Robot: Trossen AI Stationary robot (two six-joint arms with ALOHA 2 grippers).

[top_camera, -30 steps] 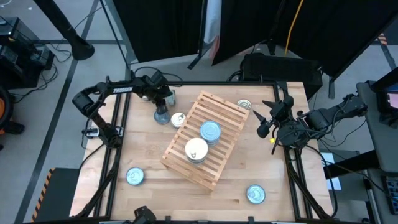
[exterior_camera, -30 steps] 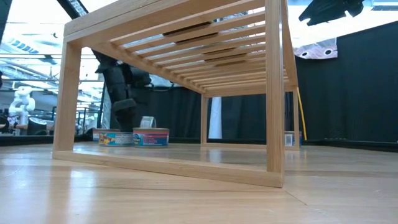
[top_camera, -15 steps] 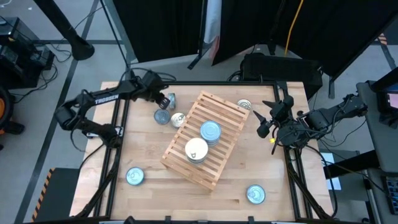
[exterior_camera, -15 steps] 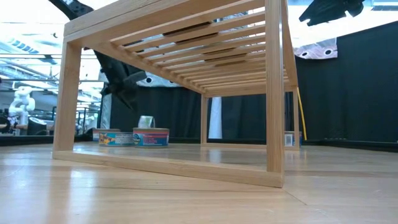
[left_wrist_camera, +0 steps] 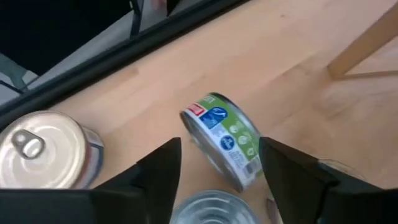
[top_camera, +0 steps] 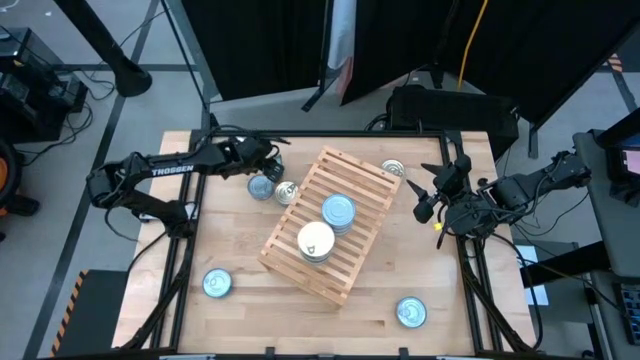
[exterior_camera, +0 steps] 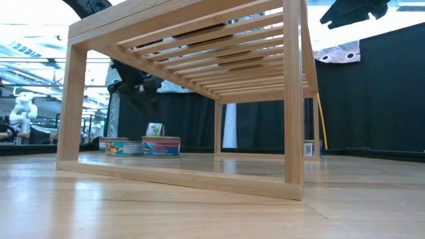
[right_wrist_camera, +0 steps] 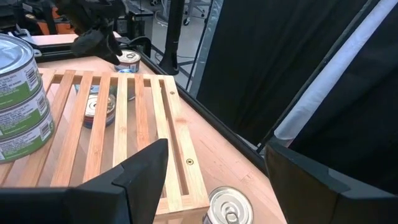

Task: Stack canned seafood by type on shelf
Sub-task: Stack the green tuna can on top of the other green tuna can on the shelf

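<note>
Overhead, the left gripper (top_camera: 268,163) hovers with fingers spread and empty over tins beside the shelf's far-left edge; a second ago it was pinched shut lower down there. A green-labelled tin (left_wrist_camera: 222,138) lies tipped on its side near a pull-tab tin (left_wrist_camera: 43,149). The slatted wooden shelf (top_camera: 365,183) runs diagonally from near-left to far-right, bearing a white-topped stack (top_camera: 316,241) and a blue-topped stack (top_camera: 339,212). The right gripper (top_camera: 428,192) waits open beyond the shelf, unmoved.

A grey floor (top_camera: 80,150) strewn with cables is seen around the wooden tabletop (top_camera: 230,240). Black curtains (top_camera: 400,40) are hung behind it, lit by bright ceiling lights (exterior_camera: 40,30).
</note>
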